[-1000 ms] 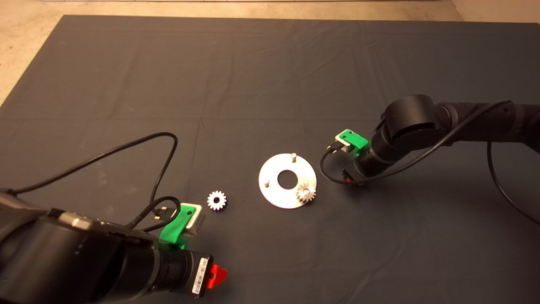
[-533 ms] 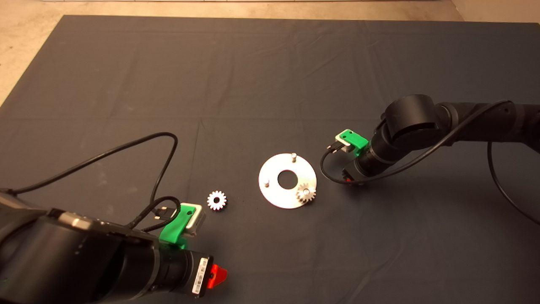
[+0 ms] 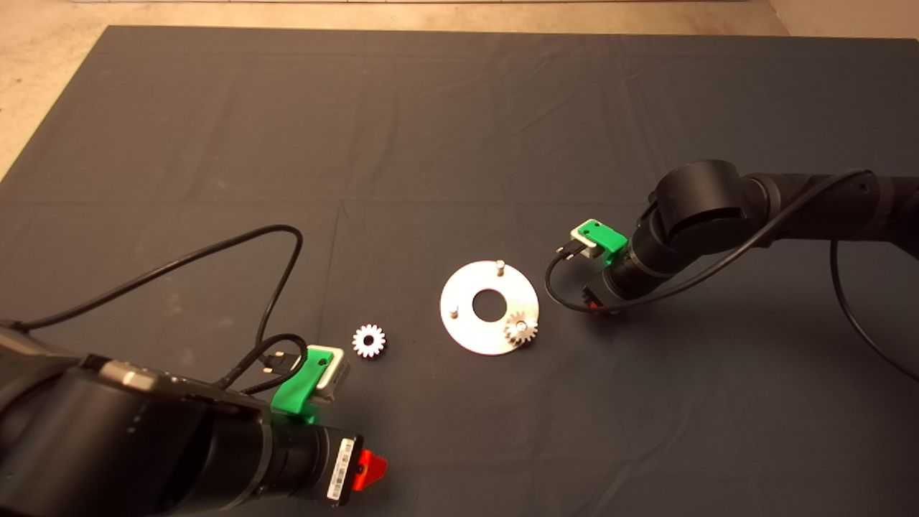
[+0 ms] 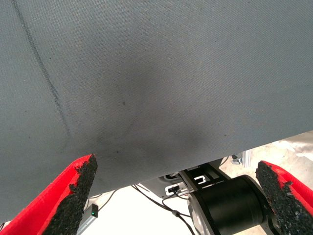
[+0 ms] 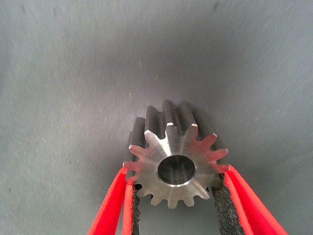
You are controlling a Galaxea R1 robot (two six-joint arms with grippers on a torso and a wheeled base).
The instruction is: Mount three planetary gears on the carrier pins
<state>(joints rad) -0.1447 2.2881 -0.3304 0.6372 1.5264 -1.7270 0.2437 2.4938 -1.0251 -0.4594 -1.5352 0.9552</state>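
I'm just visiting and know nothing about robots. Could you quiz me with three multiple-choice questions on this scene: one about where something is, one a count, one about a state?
1. Where is the white gear?
A. on the mat, left of the disc
B. on a pin
C. in the left gripper

2. How many carrier pins are bare?
A. none
B. one
C. two

3. The right gripper is
A. open, empty
B. shut on a grey gear
C. out of sight

Answers: 1 A, it lies apart from the disc. 2 C, only one pin carries a mounted gear. 3 B, both pads press its teeth.
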